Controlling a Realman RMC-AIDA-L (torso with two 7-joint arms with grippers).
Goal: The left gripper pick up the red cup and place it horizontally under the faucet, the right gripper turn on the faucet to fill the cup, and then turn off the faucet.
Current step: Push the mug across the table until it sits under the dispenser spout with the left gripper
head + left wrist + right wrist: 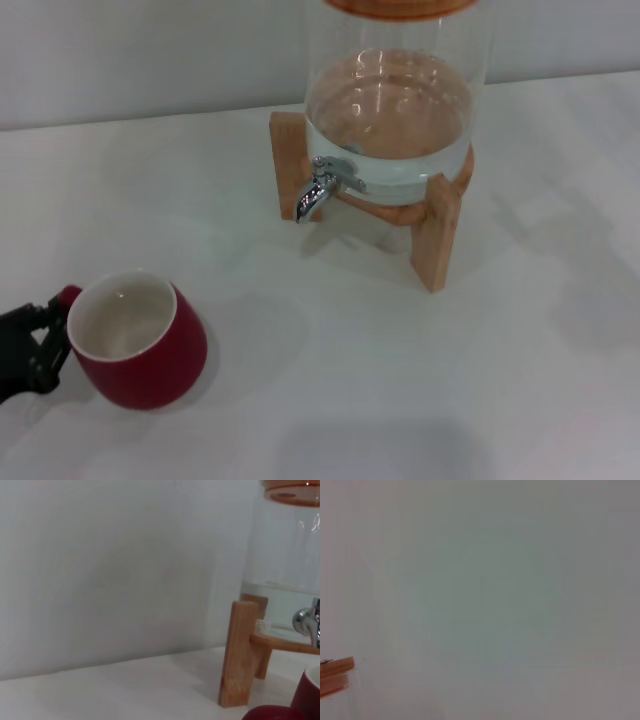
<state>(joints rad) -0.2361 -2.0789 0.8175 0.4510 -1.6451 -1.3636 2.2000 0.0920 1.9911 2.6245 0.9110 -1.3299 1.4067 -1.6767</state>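
Observation:
The red cup is held over the white table at the front left, white inside, with its small handle toward the left edge. My left gripper reaches in from that edge, its fingers closed on the handle beside the cup's left wall. A slice of the cup shows in the left wrist view. The chrome faucet points down from the glass dispenser, well apart from the cup, to its back right. My right gripper is out of view.
The dispenser holds water and sits on a wooden stand at the back centre. In the left wrist view the stand's leg and the faucet lie ahead. A white wall runs behind the table.

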